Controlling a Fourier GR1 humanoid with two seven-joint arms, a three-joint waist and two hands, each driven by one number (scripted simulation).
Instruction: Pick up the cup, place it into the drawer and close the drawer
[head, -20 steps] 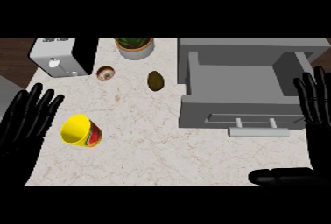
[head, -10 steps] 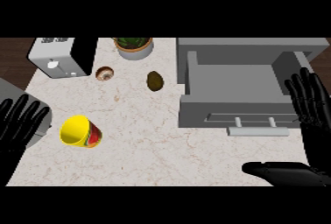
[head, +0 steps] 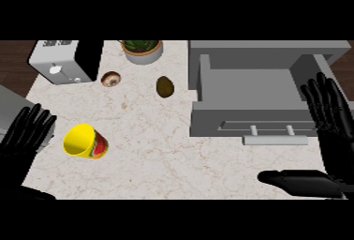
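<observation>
A yellow cup (head: 84, 142) with a red and green side stands upright on the marble counter, its mouth facing up. My left hand (head: 27, 133) stands just left of it, fingers straight, not touching it. The grey drawer (head: 249, 84) is pulled open at the right, its handle (head: 275, 130) on the front panel. Over the drawer's right edge my right hand (head: 330, 110) is open with its fingers up, and its thumb (head: 304, 183) juts left below the drawer front.
A white toaster (head: 63, 61) stands at the back left, with a potted plant (head: 142, 49) beside it. A small brown round item (head: 110, 78) and a dark oval fruit (head: 165, 86) lie between the toaster and the drawer. The counter's edge runs close to my left hand.
My left hand has sunk a little toward the lower left edge. My right hand has shifted slightly left and down beside the drawer. The cup and the drawer have not moved.
</observation>
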